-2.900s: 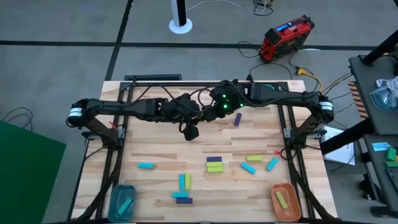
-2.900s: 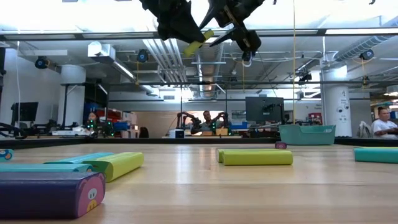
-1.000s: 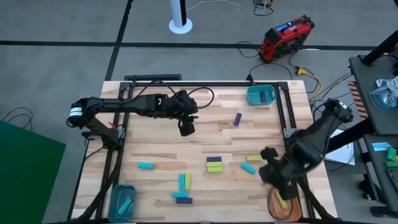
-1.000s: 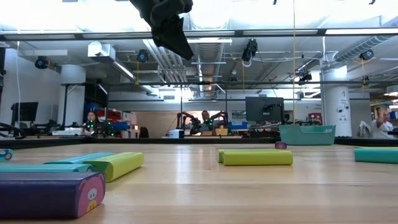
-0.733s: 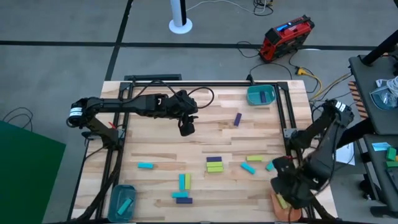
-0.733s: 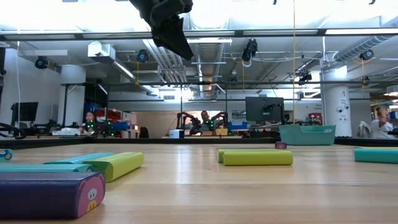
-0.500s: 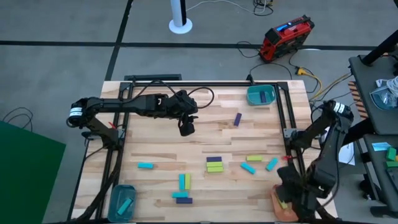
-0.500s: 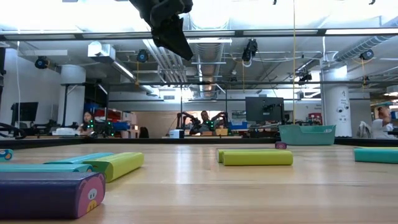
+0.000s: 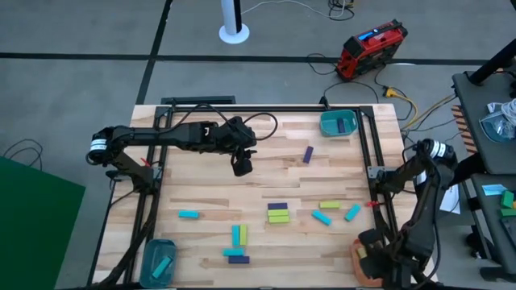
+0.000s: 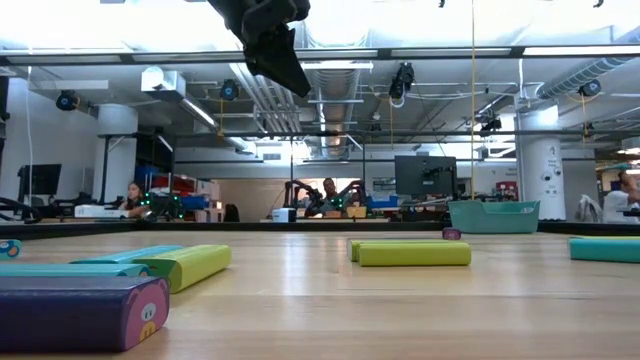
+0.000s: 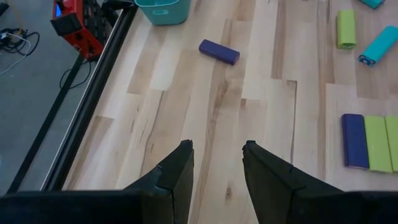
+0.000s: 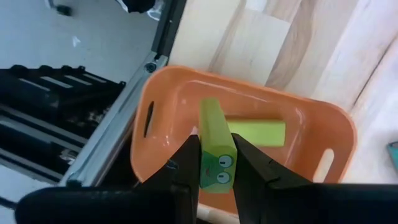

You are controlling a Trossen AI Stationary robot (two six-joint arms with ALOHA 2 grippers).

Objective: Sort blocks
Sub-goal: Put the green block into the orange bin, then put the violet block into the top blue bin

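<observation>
My right gripper (image 12: 216, 158) hangs over the orange bowl (image 12: 311, 124) at the table's near right corner (image 9: 355, 259), shut on a yellow-green block (image 12: 214, 134). A second yellow-green block (image 12: 258, 131) lies flat in that bowl. My left gripper (image 11: 216, 158) waits open in the air over the far middle of the table (image 9: 242, 167), holding nothing. Loose cyan, yellow-green and purple blocks lie flat on the table, among them a row of one purple and two yellow-green blocks (image 9: 278, 212) and a single purple block (image 9: 308, 155). My right gripper pinches the yellow-green block between its two fingers, on its two long sides near the end with the printed face (image 12: 217, 168). The block's length runs along the fingers, away from the wrist toward the orange bowl below. Whether its far end touches the bowl, I cannot tell.
A teal bowl (image 9: 339, 123) holding a purple block stands at the far right. A blue-teal bowl (image 9: 159, 259) holding a cyan block stands at the near left corner. Black frame rails (image 9: 375, 173) run along the table's sides. Bare wood lies below my left gripper.
My right gripper has carried the yellow-green block from above the far middle of the table to the near right corner, ending over the orange bowl. It has stayed shut on the block.
</observation>
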